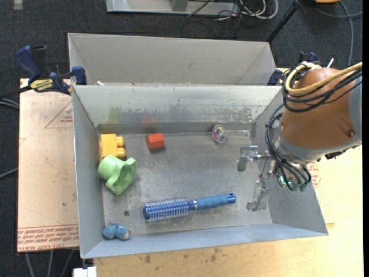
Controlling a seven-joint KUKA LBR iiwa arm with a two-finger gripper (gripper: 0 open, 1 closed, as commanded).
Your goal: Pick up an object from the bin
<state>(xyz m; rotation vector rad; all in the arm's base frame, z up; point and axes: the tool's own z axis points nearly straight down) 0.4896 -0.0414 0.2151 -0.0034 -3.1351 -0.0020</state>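
Hanging low over the right end of the grey metal bin (173,105), the gripper (251,182) sits close to the right-hand wall, beneath the arm's rounded orange cover (314,117) and a bundle of dark cables (294,178). Its two metal fingers (260,192) are spread apart, one towards the back of the bin and one towards the front, with only bare floor between them, so they grasp nothing. The nearest thing is a blue hairbrush (187,206) lying flat along the front of the floor. Its bristled head points left and the end of its handle lies just beside the front finger, though whether the two touch cannot be told. A small clear ball with a pinkish tint (218,134) rests against the foot of the back wall, to the left of the gripper and apart from it. Further left along the back lies a red block (155,142). In the back left corner a yellow toy brick (111,146) sits just behind a light green plastic piece (117,173), the two close together or touching. A small blue lump (115,232) lies alone in the front left corner, well apart from the gripper.
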